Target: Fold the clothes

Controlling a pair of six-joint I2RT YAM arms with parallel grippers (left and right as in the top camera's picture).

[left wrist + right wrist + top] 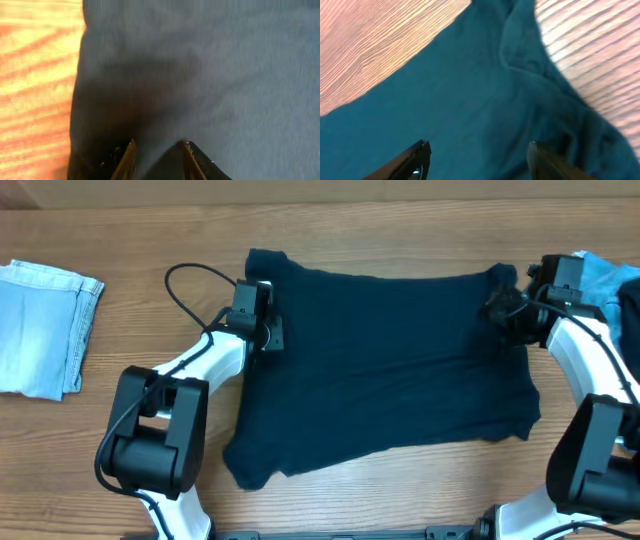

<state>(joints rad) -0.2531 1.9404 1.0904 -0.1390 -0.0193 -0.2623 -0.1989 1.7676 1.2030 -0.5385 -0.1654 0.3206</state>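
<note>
— Wooden table [104,503], brown grain, noted. Where does the navy garment [380,380] lie?

— Spread flat at the centre, long axis running left to right. Its far edge is fairly straight. The near edge is ragged and slopes toward the near left corner.

— Position of the 2 arms?

— One at each far corner. The left gripper [158,146] sits on the far left edge and the right gripper [479,146] on the far right corner. From both, the bulk of the cloth lies toward the near side. Neither arm is nearer the middle, so in my judgement a fold from far to near would need both together.

— Finger state?

— Left: tips narrowly apart and low over the cloth, with fabric showing between them. I cannot tell whether it is pinched. Right: fingers spread wide above the cloth, holding nothing. A raised seam or ridge runs just ahead of them.

— Condition of the cloth?

— Thin, soft and plain dark, mostly smooth, bunched at the far right corner.

— Other items?

— 1 pale denim piece [40,330] folded at the far left, well apart. 1 brighter blue piece [605,280] at the far right edge, just beyond the right arm.
</note>
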